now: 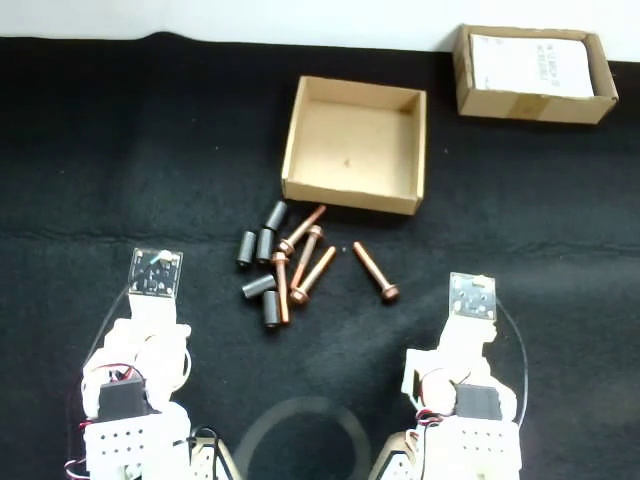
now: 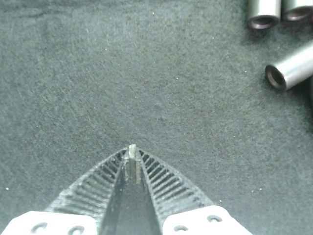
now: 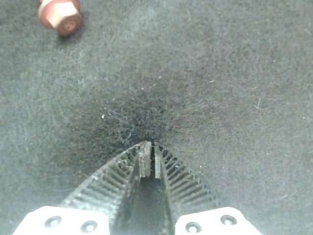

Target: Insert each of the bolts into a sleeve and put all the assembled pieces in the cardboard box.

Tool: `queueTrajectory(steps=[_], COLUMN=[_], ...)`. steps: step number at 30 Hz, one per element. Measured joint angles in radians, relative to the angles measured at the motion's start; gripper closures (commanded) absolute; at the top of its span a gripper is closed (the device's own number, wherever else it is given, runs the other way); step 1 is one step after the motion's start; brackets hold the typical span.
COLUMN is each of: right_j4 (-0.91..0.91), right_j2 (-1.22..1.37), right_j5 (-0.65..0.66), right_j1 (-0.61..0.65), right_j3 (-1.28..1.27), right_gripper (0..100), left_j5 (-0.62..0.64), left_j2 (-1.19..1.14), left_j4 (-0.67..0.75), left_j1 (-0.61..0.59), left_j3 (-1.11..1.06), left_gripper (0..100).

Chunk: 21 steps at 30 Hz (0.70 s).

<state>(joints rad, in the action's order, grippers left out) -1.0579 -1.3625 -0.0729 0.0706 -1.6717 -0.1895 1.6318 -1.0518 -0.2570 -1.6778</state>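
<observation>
Left end effector [image 2: 131,157] and right end effector [image 3: 149,160] pressed together, empty.
Suggest: right pinches lone bolt [image 1: 375,271] mid-shank, left nearest sleeve [image 1: 258,286].

Paper-filled box [image 1: 520,107] on black felt [image 1: 120,150]

We see tabletop [image 1: 120,150] with black felt-like surface from edge to edge. We note faint horizontal crease [image 1: 100,237] across its middle and pale ring mark [image 1: 305,402] near front edge, centre. Past wavy far edge, narrow white strip [image 1: 250,18]; wall or other surface, we cannot tell. Far right corner: spare cardboard tray [image 1: 480,98] holding white printed sheet [image 1: 530,62]. Light soft, even; shadows weak. Close up, we pick out pale lint specks [image 3: 102,116] on felt.
</observation>
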Motion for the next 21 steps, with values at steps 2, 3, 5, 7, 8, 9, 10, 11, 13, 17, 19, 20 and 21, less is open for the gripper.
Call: queueTrajectory(steps=[2,3,5,7,8,9,10,11,13,17,19,20,21], right_j4=[0.000,0.000,0.000,0.000,0.000,0.000,0.000,0.000,-0.002,-0.005,-0.003,-0.003,-0.003], right_j2=[0.000,0.000,0.000,0.000,0.000,0.000,0.000,0.000,0.000,0.002,0.002,0.002,0.002], right_j5=[0.000,0.000,0.000,0.000,0.000,0.000,0.000,0.000,0.000,0.000,0.000,0.000,0.000], right_j1=[0.000,0.000,0.000,0.000,0.000,0.000,0.000,0.000,0.000,0.006,0.009,0.008,0.008], right_j3=[0.000,0.000,0.000,0.000,0.000,0.000,0.000,0.000,0.009,0.078,0.138,0.166,0.196], right_gripper=[99.2,99.2,99.2,99.2,99.2,99.2,99.2,99.2,99.2,99.2,99.0,99.0,99.0], left_j5=[0.000,0.000,0.000,0.000,0.000,0.000,0.000,0.000,0.000,0.000,0.000,0.000,0.000], left_j2=[0.000,0.000,0.000,0.000,0.000,0.000,0.000,0.000,0.000,0.000,0.000,0.000,0.000], left_j4=[0.000,0.000,0.000,0.000,0.005,0.017,0.028,0.041,0.066,0.094,0.094,0.094,0.084], left_j1=[0.000,0.000,0.000,0.000,0.000,0.000,0.000,0.000,0.000,0.000,0.000,0.000,0.000], left_j3=[0.000,0.000,0.000,0.000,0.000,0.000,0.000,0.000,0.000,0.009,0.046,0.078,0.115], left_gripper=[99,99,99,99,99,99,99,99,99,99,99,99,99])
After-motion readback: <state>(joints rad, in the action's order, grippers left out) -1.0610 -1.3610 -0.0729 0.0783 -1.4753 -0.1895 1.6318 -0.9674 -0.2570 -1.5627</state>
